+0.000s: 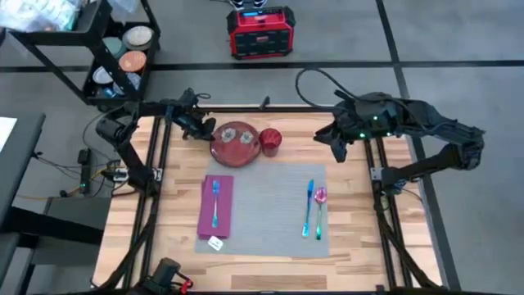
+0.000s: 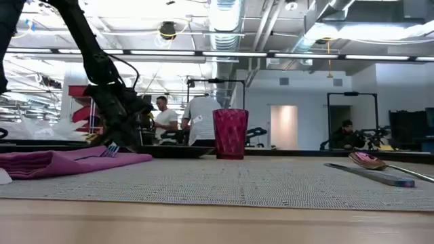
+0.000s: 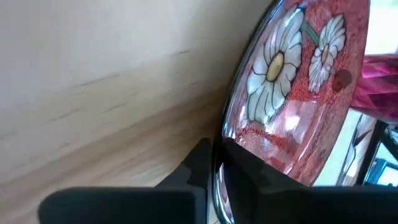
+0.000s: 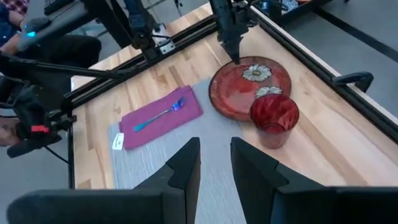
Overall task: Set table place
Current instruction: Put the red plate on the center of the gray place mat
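— Nearest us, low across the table (image 1: 270,270), what's that grey weave?

— That's the place (image 1: 270,209), the big grey mat lying flat on the light planks. On its one side a magenta napkin (image 1: 216,205) carries a blue fork (image 1: 215,202), with a small white tag (image 1: 215,242) by the napkin's near end. On the other side a blue knife (image 1: 309,209) and a pink-bowled spoon (image 1: 319,206) lie side by side.

— And the arms?

— Left gripper (image 1: 206,135) is down at the far edge of the table, beyond the mat. Its fingers (image 3: 205,171) are pinched on the rim of the red plate (image 1: 237,143), the one with white daisies; from its wrist view one finger sits under the rim and the other over it.

— Is the plate on the mat?

— No, it sits on bare wood just past the mat's far edge, extending away from the left gripper toward the right arm. A red faceted cup (image 1: 271,140) stands upright right against the plate's far side from that gripper.

— The right one?

— Right gripper (image 1: 337,148) hangs in the air off the mat's far right corner, holding nothing. Its fingers (image 4: 186,163) stand apart, with the mat showing through the gap. The cup and plate lie ahead of it, well apart from it.

— Anything beyond the table?

— A black shelf cart (image 1: 106,49) with bowls, a red case (image 1: 260,31) on the floor, and people (image 2: 163,118) standing far back in the room.
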